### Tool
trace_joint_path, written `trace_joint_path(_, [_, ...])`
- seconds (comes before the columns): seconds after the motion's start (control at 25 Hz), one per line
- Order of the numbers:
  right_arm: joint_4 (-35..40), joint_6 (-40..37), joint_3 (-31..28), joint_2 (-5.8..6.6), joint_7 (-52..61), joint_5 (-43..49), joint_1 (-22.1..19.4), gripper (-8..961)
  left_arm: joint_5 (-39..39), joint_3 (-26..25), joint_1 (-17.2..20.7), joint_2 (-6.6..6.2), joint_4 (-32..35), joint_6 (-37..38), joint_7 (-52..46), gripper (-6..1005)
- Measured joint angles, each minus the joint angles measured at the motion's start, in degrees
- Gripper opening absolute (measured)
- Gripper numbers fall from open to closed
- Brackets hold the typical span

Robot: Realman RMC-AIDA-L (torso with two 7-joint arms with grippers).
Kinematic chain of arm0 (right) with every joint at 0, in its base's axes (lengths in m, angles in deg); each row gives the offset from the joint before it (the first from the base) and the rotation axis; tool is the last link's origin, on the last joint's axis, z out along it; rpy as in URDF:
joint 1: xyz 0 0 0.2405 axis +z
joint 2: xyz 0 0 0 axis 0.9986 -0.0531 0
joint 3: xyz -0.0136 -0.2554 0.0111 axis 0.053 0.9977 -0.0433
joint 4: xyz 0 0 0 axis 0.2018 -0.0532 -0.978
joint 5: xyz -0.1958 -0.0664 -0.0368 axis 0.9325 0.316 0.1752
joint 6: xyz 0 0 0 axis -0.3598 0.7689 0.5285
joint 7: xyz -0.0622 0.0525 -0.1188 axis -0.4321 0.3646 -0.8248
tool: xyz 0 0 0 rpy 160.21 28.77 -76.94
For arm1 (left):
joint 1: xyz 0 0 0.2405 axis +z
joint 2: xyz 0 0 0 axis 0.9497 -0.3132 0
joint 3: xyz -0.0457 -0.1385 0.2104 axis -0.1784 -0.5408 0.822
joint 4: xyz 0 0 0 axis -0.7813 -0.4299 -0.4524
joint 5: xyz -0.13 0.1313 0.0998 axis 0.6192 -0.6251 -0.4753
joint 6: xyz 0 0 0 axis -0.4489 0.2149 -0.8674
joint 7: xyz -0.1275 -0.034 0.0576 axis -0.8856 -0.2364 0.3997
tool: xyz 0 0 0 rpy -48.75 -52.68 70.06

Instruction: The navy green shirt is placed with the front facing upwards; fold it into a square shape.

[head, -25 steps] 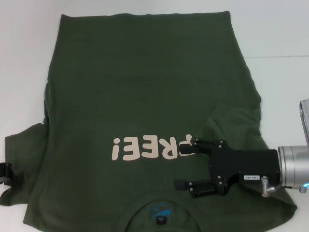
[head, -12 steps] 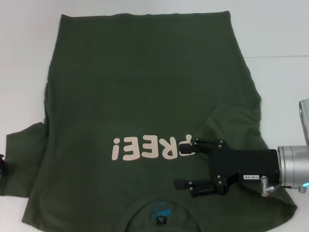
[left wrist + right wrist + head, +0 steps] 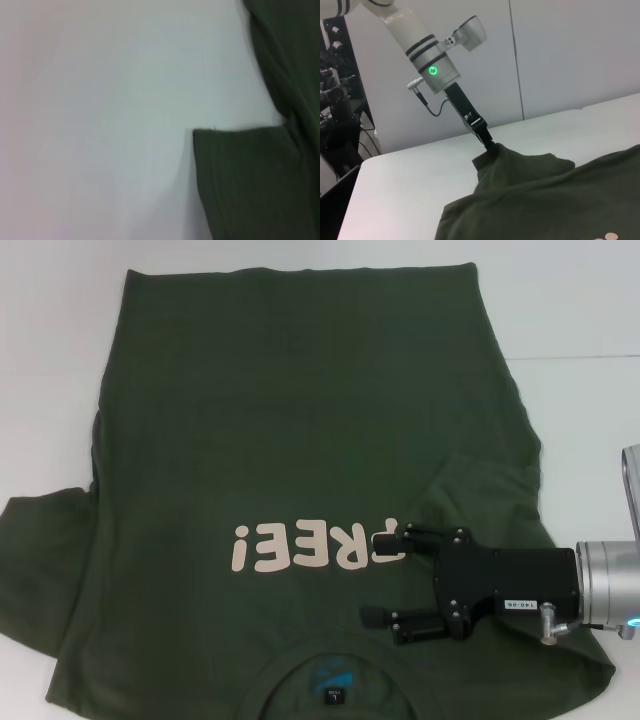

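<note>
The navy green shirt (image 3: 290, 420) lies front up on the white table (image 3: 560, 300), with cream letters (image 3: 310, 545) and the collar (image 3: 335, 685) at the near edge. Its right sleeve is folded in over the body. My right gripper (image 3: 380, 578) hovers open over the chest beside the letters, nothing between its fingers. My left gripper (image 3: 489, 142) is outside the head view. In the right wrist view it is shut on the edge of the left sleeve (image 3: 520, 162), lifting it into a peak. The left wrist view shows the sleeve hem (image 3: 240, 180) over bare table.
A seam line (image 3: 575, 357) crosses the table at the right. In the right wrist view, dark equipment (image 3: 335, 100) stands beyond the table's left edge, and a pale wall (image 3: 570, 50) lies behind.
My left gripper has slid out past the left edge of the head view. The left sleeve has been drawn outward and spread wider. My right gripper has stayed in place.
</note>
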Motion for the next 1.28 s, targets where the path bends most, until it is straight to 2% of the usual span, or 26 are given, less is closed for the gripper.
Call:
trace_joint_path(0.52, [0.0, 0.0, 0.0, -0.09, 0.1, -0.3, -0.1, 946, -0.1, -0.8, 0.2, -0.81, 0.2, -5.1, 0.4, 23])
trace_joint_path(0.96, [-0.6, 0.1, 0.0, -0.08, 0.2, -0.4, 0.1, 946, -0.1, -0.6, 0.0, -0.96, 0.2, -7.5, 1.1, 31])
trace_joint_path(1.12, [-0.6, 0.3, 0.0, -0.09, 0.3, -0.4, 0.2, 946, -0.1, -0.4, -0.6, -0.97, 0.2, -6.1, 1.2, 33])
trace_joint_path(1.28, [-0.6, 0.6, 0.0, -0.08, 0.3, -0.8, 0.2, 946, 0.1, 0.8, -2.2, -1.00, 1.2, -0.3, 0.7, 36])
